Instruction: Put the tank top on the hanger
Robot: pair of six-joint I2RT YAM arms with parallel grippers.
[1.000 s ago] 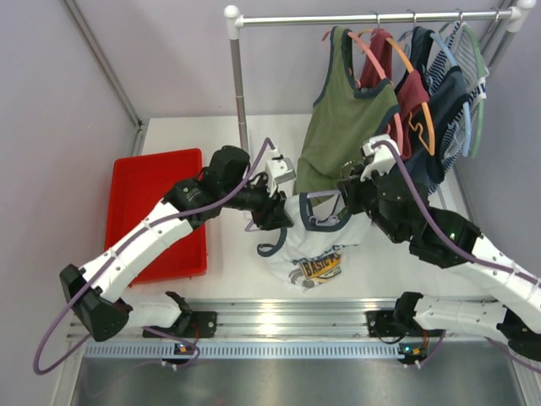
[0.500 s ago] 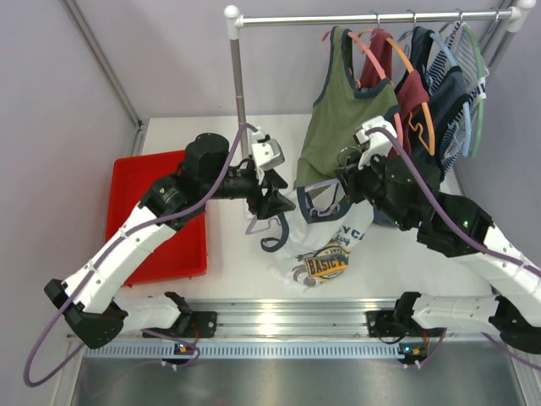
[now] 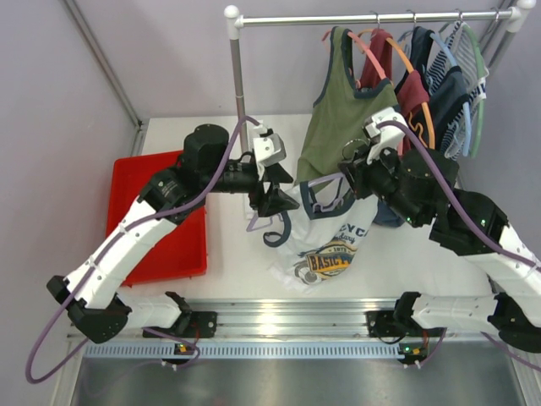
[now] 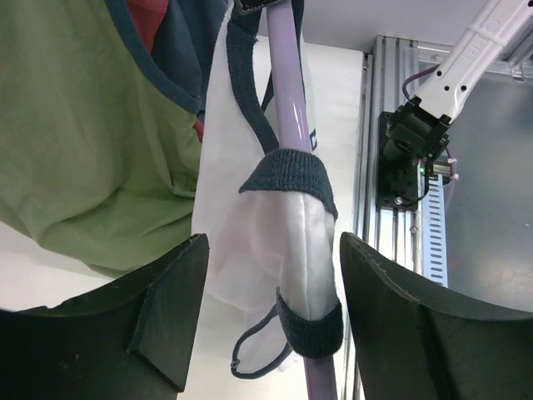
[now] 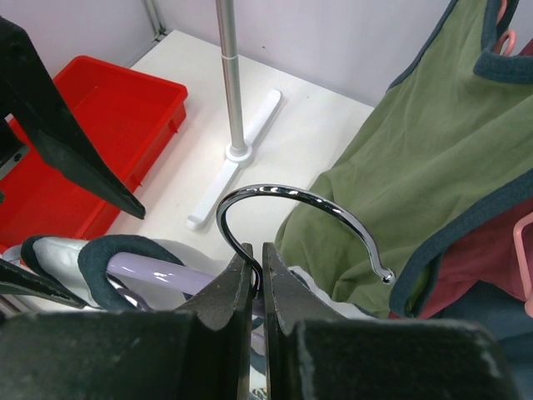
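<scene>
1. Right gripper (image 5: 258, 275): fingers pressed together, pinching the neck of the chrome hook of the hanger (image 4: 287, 108); the hook curves up above the fingertips
2. Left gripper (image 4: 273, 250): fingers spread wide, one on either side of the hanger's left arm, with a gap on both sides and no contact with plastic or cloth
3. Tank top (image 3: 331, 247): on the hanger, mid-scene between the two grippers. A navy-trimmed strap is wrapped over the lavender arm. The body with the printed graphic droops toward the near edge of the table (image 3: 228, 271); can't tell if the hem rests on it
4. In the way: the olive-green tank top (image 3: 342, 127) hangs just far of the hanger, close beside the right gripper, between the hook and the rail (image 3: 363, 17)
5. Further right on the rail: the maroon top (image 3: 414, 93) and darker garments, packed tight on an orange hanger (image 3: 406, 63) and others
6. The rail post (image 3: 239, 93) stands just far of the left gripper, with its white foot (image 5: 237, 162) on the table
7. The red tray (image 3: 161, 211) sits far left under the left arm, well apart from the tank top
</scene>
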